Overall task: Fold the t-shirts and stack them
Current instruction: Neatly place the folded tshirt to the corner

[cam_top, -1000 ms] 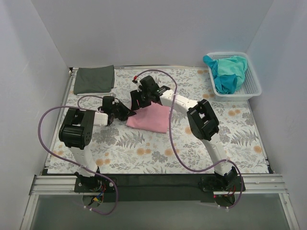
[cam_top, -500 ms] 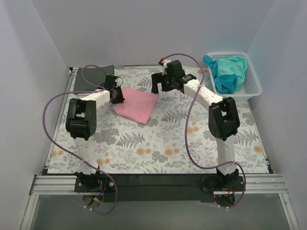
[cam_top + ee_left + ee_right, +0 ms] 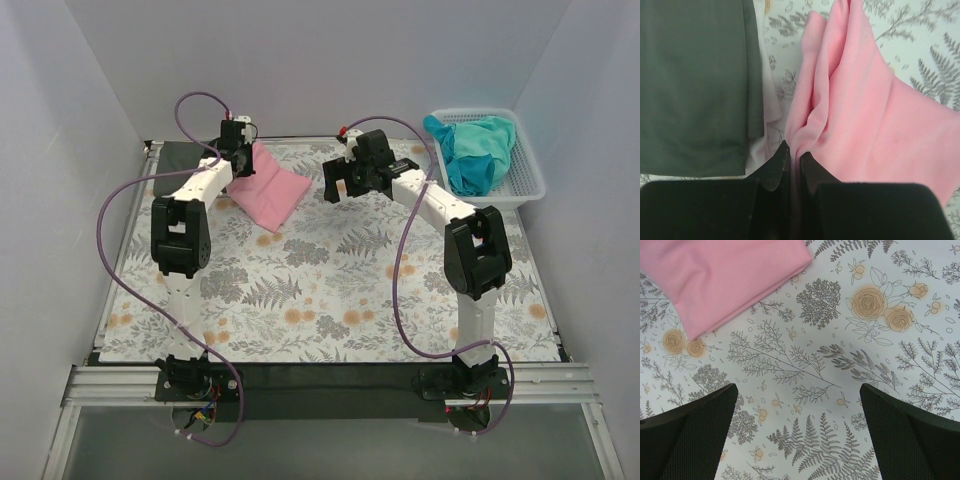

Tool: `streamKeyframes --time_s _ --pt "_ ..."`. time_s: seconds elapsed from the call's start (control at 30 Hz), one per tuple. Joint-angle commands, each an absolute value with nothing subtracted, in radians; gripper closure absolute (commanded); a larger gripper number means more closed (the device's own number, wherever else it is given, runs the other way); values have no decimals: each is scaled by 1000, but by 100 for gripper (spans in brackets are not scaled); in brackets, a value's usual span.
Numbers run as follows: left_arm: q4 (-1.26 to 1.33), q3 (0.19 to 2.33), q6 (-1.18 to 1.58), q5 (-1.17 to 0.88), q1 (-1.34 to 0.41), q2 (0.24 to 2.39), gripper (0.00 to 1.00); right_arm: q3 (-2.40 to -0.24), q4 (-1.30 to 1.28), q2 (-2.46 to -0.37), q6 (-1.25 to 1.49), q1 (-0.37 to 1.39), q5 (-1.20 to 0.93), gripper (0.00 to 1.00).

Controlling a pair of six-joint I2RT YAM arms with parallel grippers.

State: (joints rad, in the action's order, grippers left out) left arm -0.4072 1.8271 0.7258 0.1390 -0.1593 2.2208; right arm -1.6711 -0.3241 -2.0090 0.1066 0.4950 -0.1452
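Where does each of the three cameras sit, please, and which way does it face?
Top external: fixed above and behind the bases, looking down on the floral-printed tablecloth; left arm and right arm show whole.
Left wrist: on that wrist, looking along the left pincer, shut on the folded light pink t-shirt, beside the dark charcoal grey t-shirt.
Right wrist: looking down at the tablecloth between the fingers of the open right pincer.
Shared: all three show the pink t-shirt.

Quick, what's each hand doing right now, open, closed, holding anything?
Left hand: closed, pinching a fold of the pink t-shirt.
Right hand: open, holding nothing, above the tablecloth.
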Motion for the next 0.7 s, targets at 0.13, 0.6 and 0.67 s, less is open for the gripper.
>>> streamKeyframes --time_s 0.13,0.6,0.67 --pt "-379 1969 680 184 -147 2233 94 -1660 -328 -1959 72 488 -178 2" --pt "-351 2154 606 236 -100 2287 94 -1658 -339 -1965 64 483 -195 2" --pt "-351 2161 607 235 -92 2286 94 -1655 -339 -1967 64 483 -196 2"
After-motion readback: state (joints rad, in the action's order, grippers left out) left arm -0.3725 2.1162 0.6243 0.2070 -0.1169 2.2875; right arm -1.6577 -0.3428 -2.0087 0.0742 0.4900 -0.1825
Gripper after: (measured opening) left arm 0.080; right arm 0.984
